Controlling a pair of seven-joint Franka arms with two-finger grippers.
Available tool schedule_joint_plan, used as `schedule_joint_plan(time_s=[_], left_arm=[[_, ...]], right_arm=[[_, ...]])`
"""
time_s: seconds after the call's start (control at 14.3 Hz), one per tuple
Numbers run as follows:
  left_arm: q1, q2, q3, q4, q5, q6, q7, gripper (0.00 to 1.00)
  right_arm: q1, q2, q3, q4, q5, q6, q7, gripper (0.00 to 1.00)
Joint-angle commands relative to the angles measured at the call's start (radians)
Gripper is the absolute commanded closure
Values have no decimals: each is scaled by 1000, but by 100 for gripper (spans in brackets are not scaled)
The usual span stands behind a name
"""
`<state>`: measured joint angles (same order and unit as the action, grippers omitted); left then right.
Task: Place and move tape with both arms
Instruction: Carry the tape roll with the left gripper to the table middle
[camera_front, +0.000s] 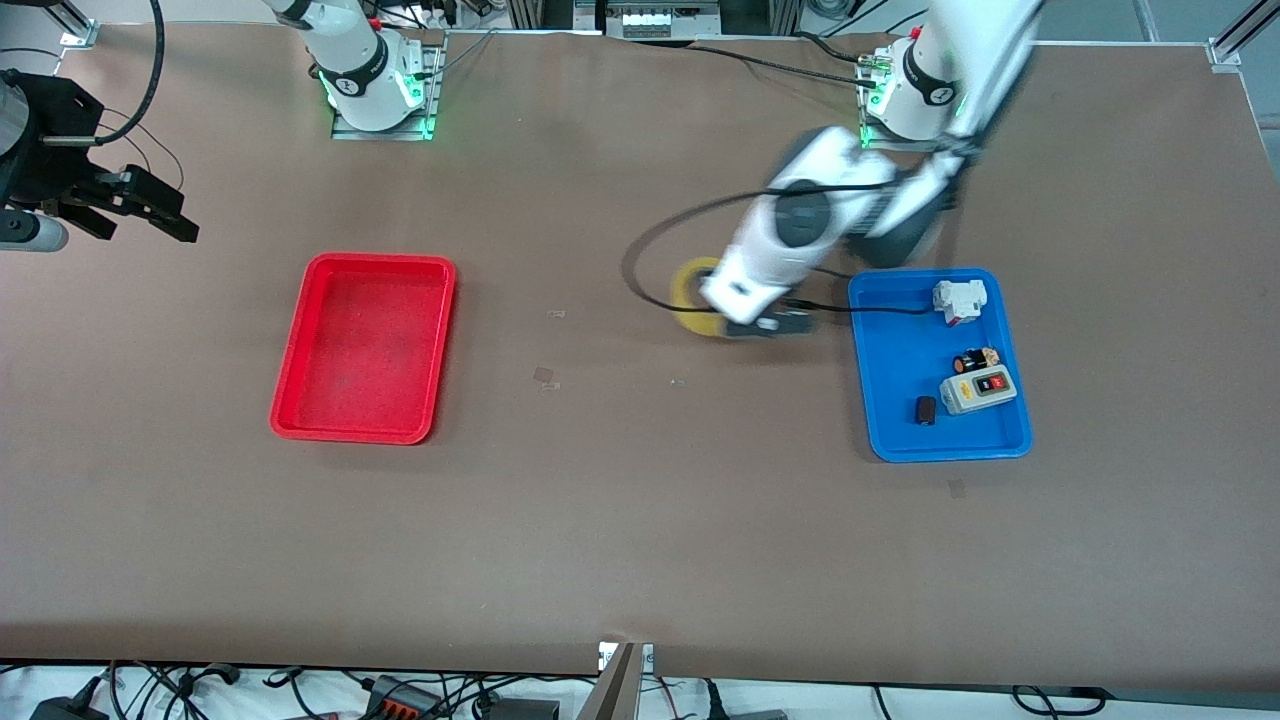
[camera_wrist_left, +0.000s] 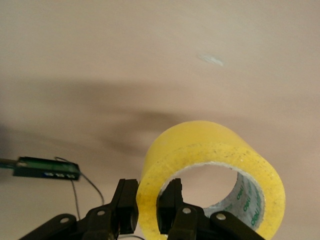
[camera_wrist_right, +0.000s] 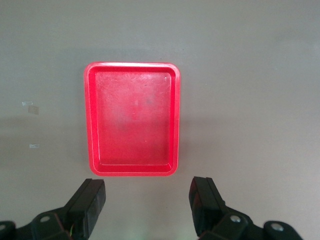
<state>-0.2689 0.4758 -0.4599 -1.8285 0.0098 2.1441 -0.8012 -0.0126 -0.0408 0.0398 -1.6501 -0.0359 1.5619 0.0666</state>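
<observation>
Front view: the left gripper (camera_front: 765, 322) is over the bare table between the red tray (camera_front: 364, 346) and the blue tray (camera_front: 938, 366), just beside the blue tray, carrying the tape (camera_front: 692, 293); the roll shows partly under the wrist. The right gripper (camera_front: 140, 205) waits high at the right arm's end of the table. Left wrist view: the left gripper (camera_wrist_left: 148, 205) is clamped on the tape (camera_wrist_left: 210, 172), one finger outside the wall and one inside the core, so the roll hangs on edge, clear of the table, ready for placing. Right wrist view: the right gripper (camera_wrist_right: 148, 200) hangs with fingers spread and empty, looking down at the red tray (camera_wrist_right: 131, 119), probably the roll's destination.
</observation>
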Motion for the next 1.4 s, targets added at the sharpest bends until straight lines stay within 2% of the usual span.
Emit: schedule_joint_plan(time_s=[0.0, 0.28, 0.56, 0.63, 0.77, 0.84, 0.98, 1.05, 1.19, 1.33], left_arm=[[-90, 170, 12, 208, 74, -32, -105, 90], [-159, 234, 14, 241, 96, -27, -133, 89], [-185, 306, 20, 337, 98, -24, -150, 86], [-193, 314, 35, 347, 98, -24, -153, 81], [-211, 316, 64, 354, 95, -23, -154, 53], [-213, 319, 66, 360, 95, -23, -156, 35], [-208, 316, 67, 362, 96, -24, -156, 8], [-202, 307, 67, 363, 96, -26, -156, 1], [-161, 264, 67, 362, 98, -52, -156, 0], [-100, 189, 58, 360, 98, -160, -142, 0]], right_arm=[[-4, 2, 3, 1, -4, 4, 1, 1], [-7, 16, 3, 1, -4, 7, -5, 1], [-7, 29, 3, 0, -4, 13, -4, 1], [-6, 29, 3, 0, -4, 14, -4, 1], [-4, 29, 3, -2, -6, 14, -4, 1], [-3, 29, 3, -4, -6, 14, -4, 1], [2, 29, 3, -7, -6, 14, -4, 2], [3, 29, 5, -11, -6, 18, -4, 2], [11, 29, 11, -22, -4, 26, 10, 2], [40, 29, 12, -28, -2, 30, 16, 2]])
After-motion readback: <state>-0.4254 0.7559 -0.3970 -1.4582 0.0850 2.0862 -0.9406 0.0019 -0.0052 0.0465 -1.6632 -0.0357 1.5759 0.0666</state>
